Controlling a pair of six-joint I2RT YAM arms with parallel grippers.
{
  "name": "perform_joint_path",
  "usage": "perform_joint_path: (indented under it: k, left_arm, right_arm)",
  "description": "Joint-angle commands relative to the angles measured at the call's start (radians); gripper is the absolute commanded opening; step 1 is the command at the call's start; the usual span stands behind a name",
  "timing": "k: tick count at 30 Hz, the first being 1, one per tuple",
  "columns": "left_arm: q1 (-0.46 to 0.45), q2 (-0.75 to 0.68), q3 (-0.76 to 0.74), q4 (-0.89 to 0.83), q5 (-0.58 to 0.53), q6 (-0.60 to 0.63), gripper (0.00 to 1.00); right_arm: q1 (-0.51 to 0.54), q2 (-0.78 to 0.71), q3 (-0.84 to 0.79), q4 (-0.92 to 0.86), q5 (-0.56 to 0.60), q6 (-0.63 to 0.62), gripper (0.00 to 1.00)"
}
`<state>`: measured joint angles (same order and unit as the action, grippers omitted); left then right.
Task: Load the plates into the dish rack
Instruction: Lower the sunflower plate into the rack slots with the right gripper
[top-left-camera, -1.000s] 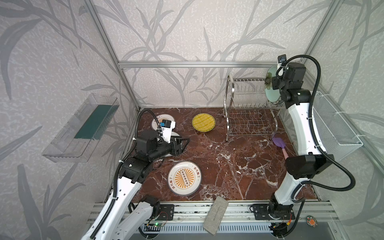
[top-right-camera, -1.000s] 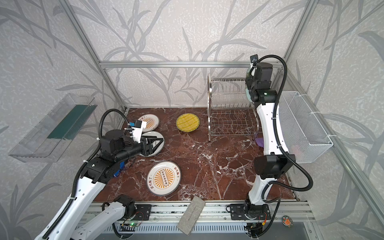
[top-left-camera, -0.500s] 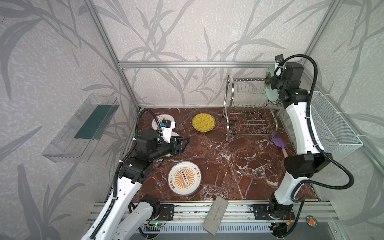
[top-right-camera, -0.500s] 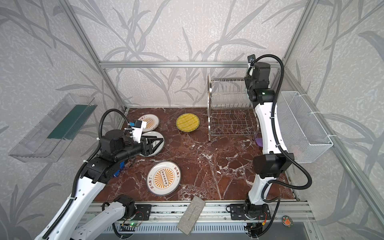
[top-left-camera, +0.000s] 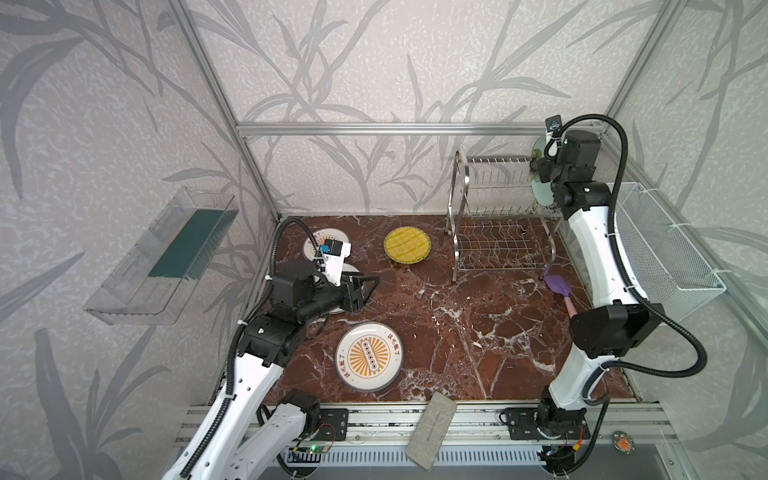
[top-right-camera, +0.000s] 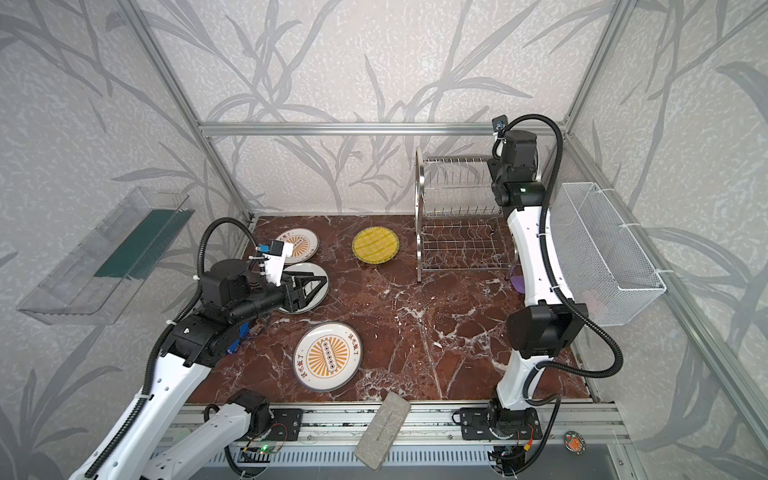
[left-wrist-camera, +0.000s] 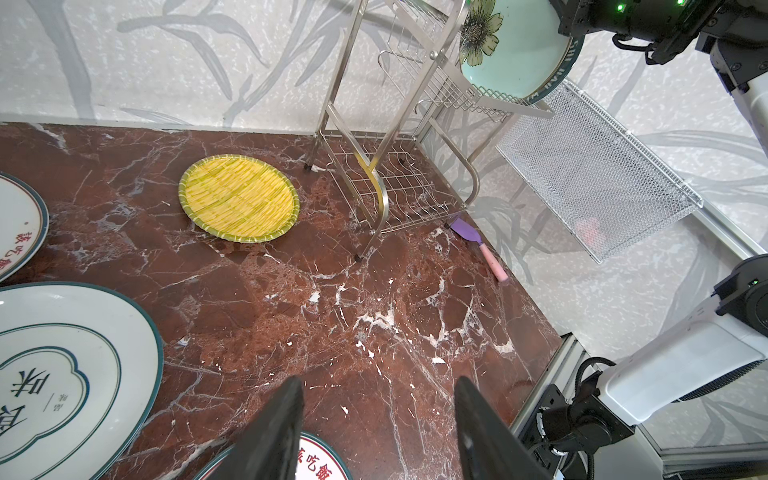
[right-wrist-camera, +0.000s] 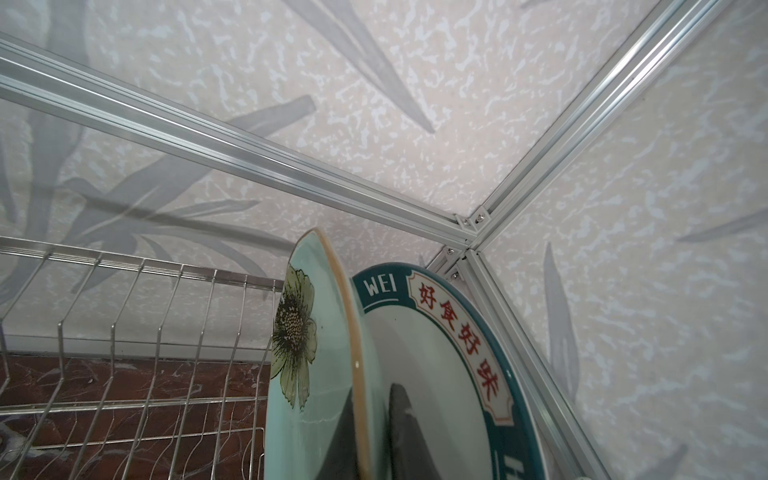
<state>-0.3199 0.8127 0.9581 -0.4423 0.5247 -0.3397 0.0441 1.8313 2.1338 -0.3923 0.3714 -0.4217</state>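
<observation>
Pinching mint plate (right-wrist-camera: 324, 390): right fingers (right-wrist-camera: 405, 436); left fingers (left-wrist-camera: 274, 432) parted. Two plates (right-wrist-camera: 436, 353) racked, four flat.

Teal-rimmed plate (right-wrist-camera: 436, 357), right wrist view: white "WEI" on the rim, with red "好食好味" on a cream banner beside it. Sunburst plate (left-wrist-camera: 320, 461), left wrist view: red "該吃飯" on the rim; second sunburst plate (left-wrist-camera: 18, 232): "該吃" legible. Ringed white plate (left-wrist-camera: 62, 382): large dark "味" at centre, smaller characters unreadable.
</observation>
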Motion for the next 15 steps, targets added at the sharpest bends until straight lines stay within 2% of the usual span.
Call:
perform_joint_path:
  k: [1, 14, 15]
  left_arm:
    - [0.002, -0.012, -0.010, -0.003, 0.004, 0.021, 0.56]
    - [0.002, -0.007, -0.007, -0.001, 0.008, 0.021, 0.56]
    - [0.002, -0.008, -0.009, -0.002, 0.008, 0.021, 0.56]
  right_arm:
    - [0.004, -0.060, -0.012, 0.131, 0.019, -0.003, 0.00]
    - [0.003, -0.075, -0.052, 0.121, 0.016, 0.012, 0.00]
    - [0.002, -0.075, -0.053, 0.122, 0.016, 0.014, 0.03]
